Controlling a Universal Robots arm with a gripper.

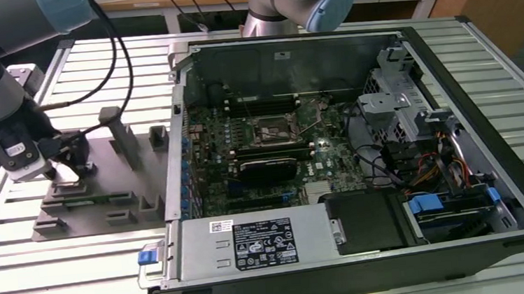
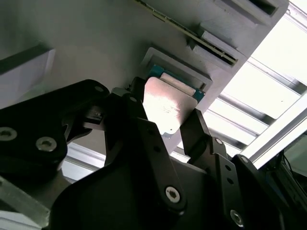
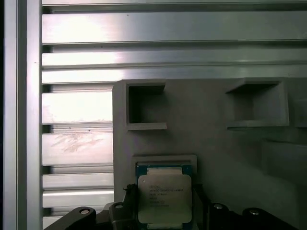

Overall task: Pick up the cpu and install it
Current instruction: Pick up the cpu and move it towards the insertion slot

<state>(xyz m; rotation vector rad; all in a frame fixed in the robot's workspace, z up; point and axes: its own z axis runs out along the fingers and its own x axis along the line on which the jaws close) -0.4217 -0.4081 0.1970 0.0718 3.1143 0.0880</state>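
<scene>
The cpu, a flat square chip with a silvery top on a green board, sits at a shallow pocket of the grey plastic plate. My gripper is down over it, one black finger against each side, shut on the cpu. In the second wrist view the cpu shows between the two fingers of the gripper. In the exterior view the gripper stands low over the plate, at that view's left. The motherboard's cpu socket lies open inside the computer case.
Upright blocks rise from the grey plate close to the gripper. The case's metal wall stands between the plate and the motherboard. A black cable hangs from the arm. A second arm's base stands behind the case on the slatted aluminium table.
</scene>
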